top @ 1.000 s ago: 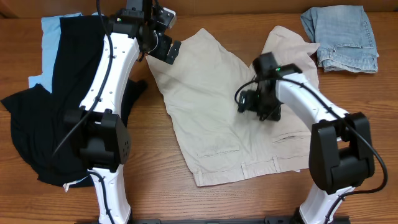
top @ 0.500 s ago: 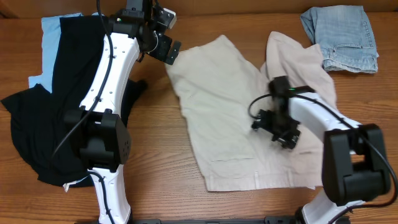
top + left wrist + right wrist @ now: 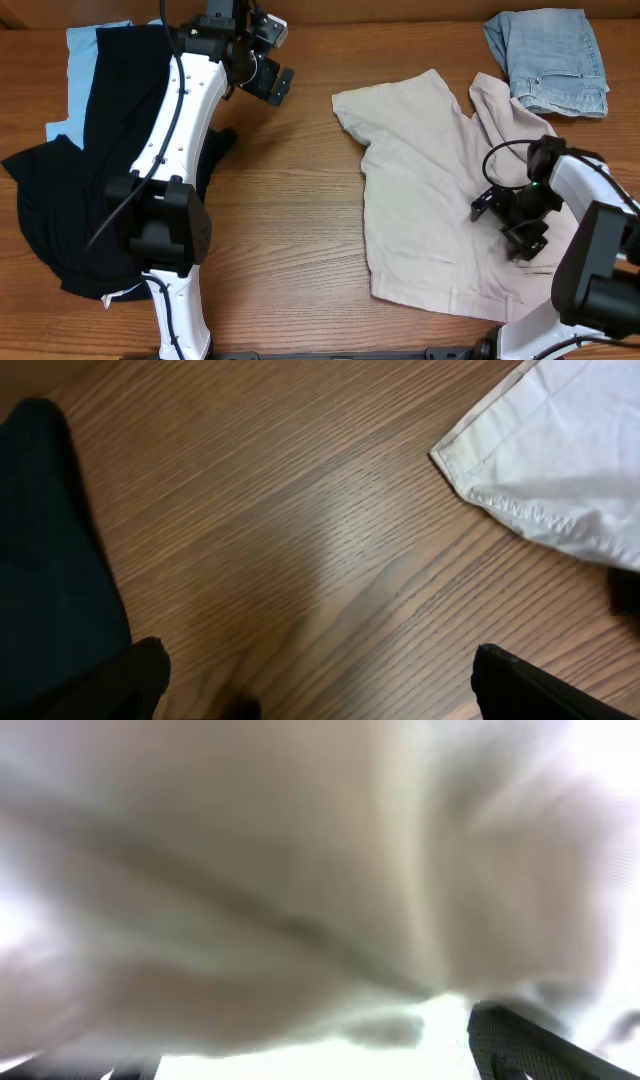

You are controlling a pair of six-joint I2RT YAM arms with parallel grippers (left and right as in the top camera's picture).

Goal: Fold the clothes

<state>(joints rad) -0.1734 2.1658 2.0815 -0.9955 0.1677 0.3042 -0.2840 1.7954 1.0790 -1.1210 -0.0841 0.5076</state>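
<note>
**Left tool (image 3: 270, 80) open over bare wood, right tool (image 3: 512, 222) down on the khaki shorts (image 3: 420, 190)**

Seen from overhead, the left tool hangs over bare worktop (image 3: 300, 240) near the far edge. It lies between the dark pile on the left and the shorts on the right, and touches neither. Its wrist camera shows both dark fingers (image 3: 120, 680) spread wide at the bottom of the frame, with only wood grain between them. A stitched hem corner of pale cloth (image 3: 560, 450) sits at the upper right of that view, and black cloth (image 3: 45, 560) fills the left side.

The right tool sits low on the right half of the khaki shorts, close to their right edge. Its wrist view is almost all blurred beige fabric pressed close to the lens. One dark finger (image 3: 540, 1040) shows at the lower right. This tool is open, not clamped on the cloth.

The shorts lie rumpled and unfolded on the right half of the worktop. One leg corner points toward the upper left. The other leg is creased and bunched at the upper right, just beside a folded pale denim garment (image 3: 550, 55) in the far right corner.

A black garment (image 3: 60, 210) sprawls across the left side, partly under the left arm. A light-blue garment (image 3: 85, 45) shows from beneath its top edge.
</note>
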